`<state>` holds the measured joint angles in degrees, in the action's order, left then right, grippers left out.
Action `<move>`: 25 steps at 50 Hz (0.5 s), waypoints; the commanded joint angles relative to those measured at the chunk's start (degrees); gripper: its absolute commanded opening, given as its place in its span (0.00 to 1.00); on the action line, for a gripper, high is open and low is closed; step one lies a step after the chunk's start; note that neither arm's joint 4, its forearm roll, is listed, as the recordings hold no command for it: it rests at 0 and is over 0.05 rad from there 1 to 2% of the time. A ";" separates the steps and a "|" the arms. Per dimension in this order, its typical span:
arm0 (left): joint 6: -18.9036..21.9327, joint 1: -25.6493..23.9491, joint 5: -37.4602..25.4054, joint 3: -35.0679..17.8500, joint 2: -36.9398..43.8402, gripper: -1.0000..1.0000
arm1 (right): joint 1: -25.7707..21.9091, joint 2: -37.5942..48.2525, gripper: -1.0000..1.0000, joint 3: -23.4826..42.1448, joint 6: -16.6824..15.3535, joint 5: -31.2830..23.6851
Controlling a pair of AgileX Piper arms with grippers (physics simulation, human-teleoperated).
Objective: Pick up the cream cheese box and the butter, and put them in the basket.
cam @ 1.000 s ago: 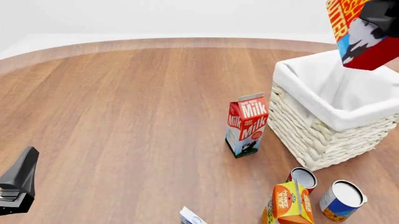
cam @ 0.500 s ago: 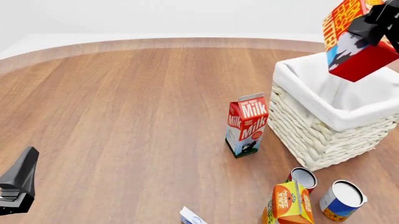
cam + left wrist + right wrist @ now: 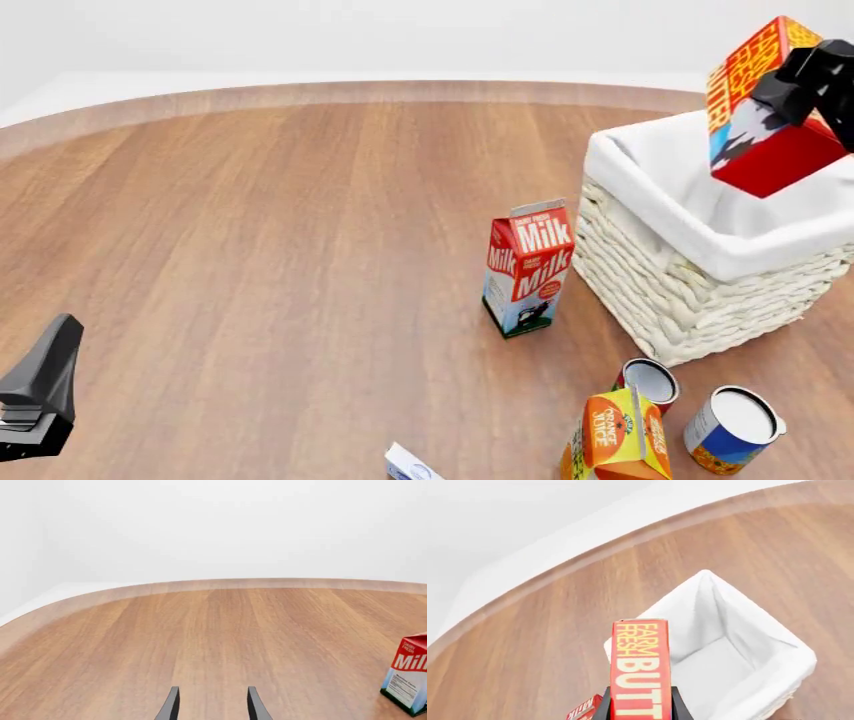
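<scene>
Clamping the butter (image 3: pixel 757 110) between them, the right fingers (image 3: pixel 678 707) hold it above the basket (image 3: pixel 694 290).

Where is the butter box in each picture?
Front view: the butter is at the top right, held in the air by the right hand over the basket.
Right wrist view: the butter stands at the bottom middle, between the hand's fingers, with the basket beyond it.
Left wrist view: not in it.
Shared landmark: the milk carton, also at the edge of the left wrist view.
</scene>
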<state>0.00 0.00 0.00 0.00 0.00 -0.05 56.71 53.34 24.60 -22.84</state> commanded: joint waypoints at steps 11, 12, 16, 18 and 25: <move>0.00 0.00 0.00 0.00 0.00 1.00 | 2.22 1.96 0.00 -1.85 1.72 5.88; 0.00 0.00 0.00 0.00 0.00 1.00 | 2.15 2.14 0.00 -2.04 1.79 6.20; 0.00 0.00 0.00 0.00 0.00 1.00 | 2.65 2.10 0.00 -2.91 2.59 7.53; 0.00 0.00 0.00 0.00 0.00 1.00 | 2.70 2.14 0.00 -3.10 2.58 7.76; 0.00 0.00 0.00 0.00 0.00 1.00 | 2.85 2.52 0.00 -1.88 2.35 7.58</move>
<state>0.00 0.00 0.00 0.00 0.00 2.37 59.14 50.43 26.08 -16.80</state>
